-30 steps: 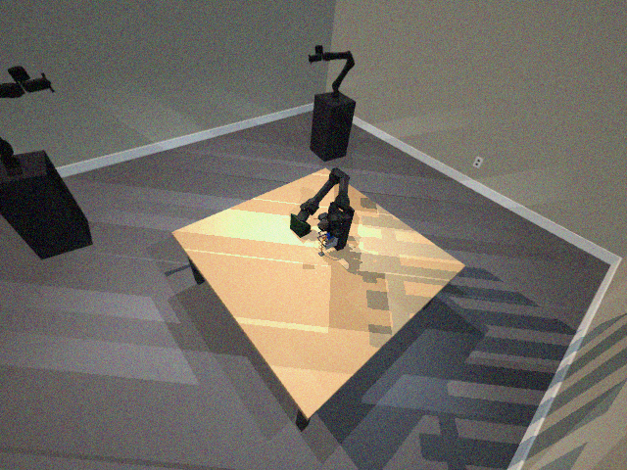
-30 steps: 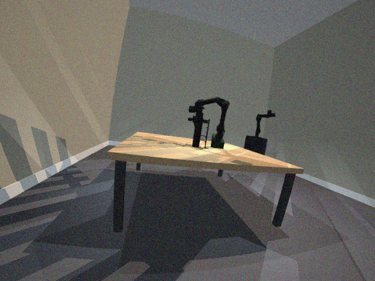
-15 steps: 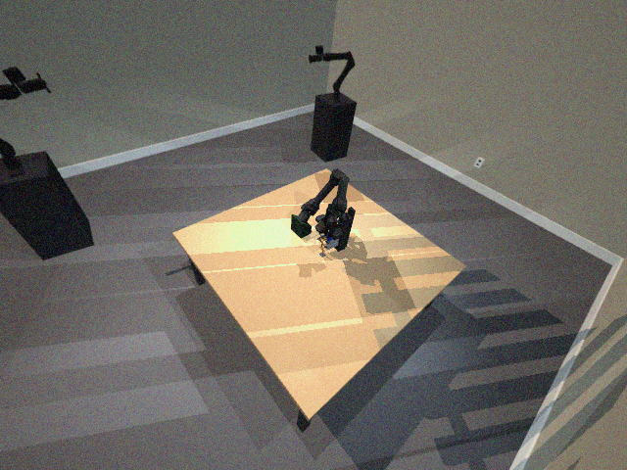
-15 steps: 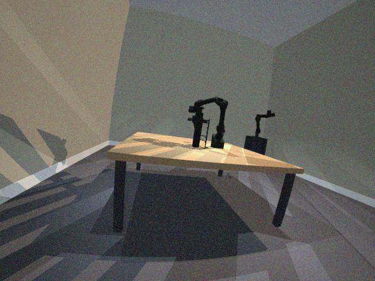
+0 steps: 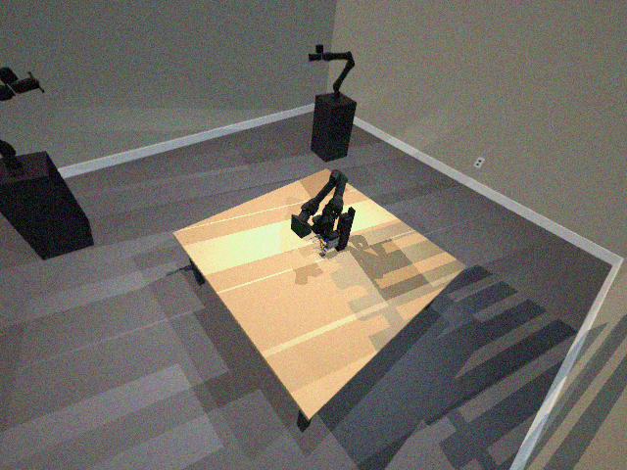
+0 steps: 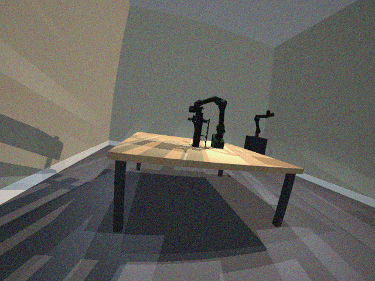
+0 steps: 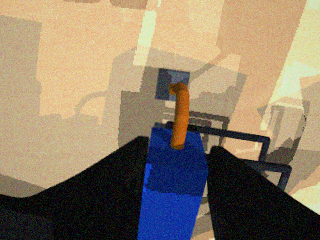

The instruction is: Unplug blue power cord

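My gripper points down near the table's far part. Its fingers stand one on each side of the blue plug, with a narrow gap beside the right finger; they look slightly open, with the plug still between them. A short orange piece of cord runs up from the plug's end and bends over near a small grey-blue block. I cannot tell if this block is part of the power strip. In the top view a light grey thing, perhaps the strip, is partly hidden by the gripper. The plug's lower end is out of view.
Thin dark bars stand right of the plug in the wrist view. The arm's dark green base is on the wooden table. Shadows cross the table. Other arms stand on black pedestals away from it.
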Robot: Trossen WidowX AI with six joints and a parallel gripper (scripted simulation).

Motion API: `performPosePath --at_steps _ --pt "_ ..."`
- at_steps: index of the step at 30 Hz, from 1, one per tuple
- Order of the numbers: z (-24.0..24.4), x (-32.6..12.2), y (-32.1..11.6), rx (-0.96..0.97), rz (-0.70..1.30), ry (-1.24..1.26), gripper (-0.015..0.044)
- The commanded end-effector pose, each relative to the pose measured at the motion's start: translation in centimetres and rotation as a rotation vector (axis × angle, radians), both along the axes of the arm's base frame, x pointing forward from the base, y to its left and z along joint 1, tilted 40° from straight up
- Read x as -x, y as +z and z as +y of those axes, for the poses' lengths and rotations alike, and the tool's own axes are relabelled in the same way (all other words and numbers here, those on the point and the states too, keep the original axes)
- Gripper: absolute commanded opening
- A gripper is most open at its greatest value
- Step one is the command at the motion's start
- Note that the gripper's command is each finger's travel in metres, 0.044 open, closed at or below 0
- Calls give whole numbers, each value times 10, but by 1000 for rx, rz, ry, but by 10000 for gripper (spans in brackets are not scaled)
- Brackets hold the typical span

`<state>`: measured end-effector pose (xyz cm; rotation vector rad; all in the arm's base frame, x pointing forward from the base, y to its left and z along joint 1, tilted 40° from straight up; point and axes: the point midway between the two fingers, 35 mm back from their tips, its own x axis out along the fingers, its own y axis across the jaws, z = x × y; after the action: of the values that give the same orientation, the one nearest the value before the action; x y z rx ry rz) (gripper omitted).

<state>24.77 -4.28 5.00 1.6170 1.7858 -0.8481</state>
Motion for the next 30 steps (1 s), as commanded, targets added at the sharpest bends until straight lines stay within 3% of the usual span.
performPosePath --at_steps 1,7,11,15,30 --pt "0 0 0 -3 2 2 184" --pt "-2 0 -1 -2 2 2 341" --pt "-31 -2 -16 2 1 1 440" --pt "-54 -1 -28 2 1 2 440" --pt "-54 -1 -28 2 1 2 440"
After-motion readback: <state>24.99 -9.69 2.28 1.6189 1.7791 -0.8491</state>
